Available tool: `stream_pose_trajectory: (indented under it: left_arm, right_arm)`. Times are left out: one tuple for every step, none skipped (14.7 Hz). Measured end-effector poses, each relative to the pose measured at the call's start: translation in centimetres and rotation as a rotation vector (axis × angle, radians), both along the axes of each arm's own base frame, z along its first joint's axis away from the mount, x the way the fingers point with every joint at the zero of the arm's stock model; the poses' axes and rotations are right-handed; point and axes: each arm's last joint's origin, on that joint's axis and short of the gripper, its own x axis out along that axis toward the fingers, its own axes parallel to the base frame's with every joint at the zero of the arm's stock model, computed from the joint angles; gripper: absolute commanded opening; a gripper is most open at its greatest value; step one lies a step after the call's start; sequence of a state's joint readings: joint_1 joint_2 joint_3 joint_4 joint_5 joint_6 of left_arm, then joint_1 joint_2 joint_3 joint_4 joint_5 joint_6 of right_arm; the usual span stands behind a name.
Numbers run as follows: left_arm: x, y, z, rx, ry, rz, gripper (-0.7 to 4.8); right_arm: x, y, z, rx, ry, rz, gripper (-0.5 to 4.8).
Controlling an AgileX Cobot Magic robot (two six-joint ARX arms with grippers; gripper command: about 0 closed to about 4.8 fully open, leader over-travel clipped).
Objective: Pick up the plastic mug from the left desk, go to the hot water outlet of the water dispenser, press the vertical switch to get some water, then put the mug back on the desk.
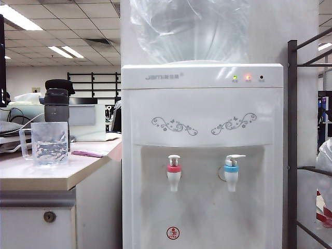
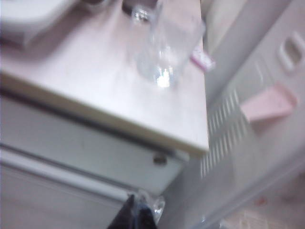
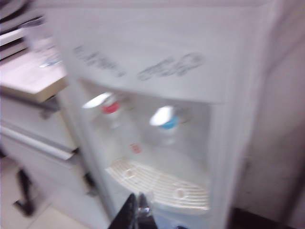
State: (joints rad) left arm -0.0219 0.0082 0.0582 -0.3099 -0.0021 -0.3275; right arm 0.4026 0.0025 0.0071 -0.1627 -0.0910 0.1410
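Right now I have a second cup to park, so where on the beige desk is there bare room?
Bare room on the pale beige desk: the front strip between the clear plastic mug and the desk's front edge. Behind the mug it is crowded: dark grey lidded tumbler, cables. A pink card lies to the mug's right.

Exterior view sharp and evenly lit; ceiling light panels (image 1: 18,18) burn out to white, and the clear bottle (image 1: 189,28) carries soft glare. Two indicator lights (image 1: 241,78) glow green and orange on the water dispenser (image 1: 202,155). Faint shading sits under the taps. Left wrist view soft with motion blur, washed pink; a bright glint shows at the base of the plastic mug (image 2: 167,55). Right wrist view heavily smeared, detail lost throughout, corners dimmer
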Motion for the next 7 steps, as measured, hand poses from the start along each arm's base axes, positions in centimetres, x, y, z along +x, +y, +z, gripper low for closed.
stream_pose_trajectory:
  left_arm:
    - [0.22, 0.01, -0.04, 0.001, -0.048, 0.007, -0.06]
    - [0.34, 0.02, -0.09, 0.003, -0.064, 0.008, -0.06]
    - [0.47, 0.02, -0.16, 0.01, -0.087, 0.011, -0.06]
    - [0.49, 0.09, -0.13, 0.029, -0.1, 0.03, -0.05]
    - [0.49, 0.15, -0.14, 0.04, -0.1, 0.047, 0.02]
    - [0.5, 0.21, -0.12, 0.043, -0.104, 0.071, 0.04]
    - [0.5, 0.21, -0.13, 0.037, -0.103, 0.072, 0.04]
  right_arm:
    - [0.01, -0.03, -0.03, -0.013, -0.003, -0.011, -0.04]
    - [0.01, -0.04, -0.03, -0.017, -0.005, -0.01, -0.04]
    - [0.02, -0.04, -0.04, -0.024, -0.007, -0.01, -0.04]
    - [0.06, -0.12, -0.04, -0.046, -0.019, -0.027, -0.04]
    - [0.11, -0.22, -0.02, -0.055, -0.025, -0.049, -0.04]
    - [0.21, -0.42, 0.08, -0.058, -0.037, -0.087, -0.04]
    - [0.43, -0.87, 0.47, -0.051, -0.076, -0.153, -0.05]
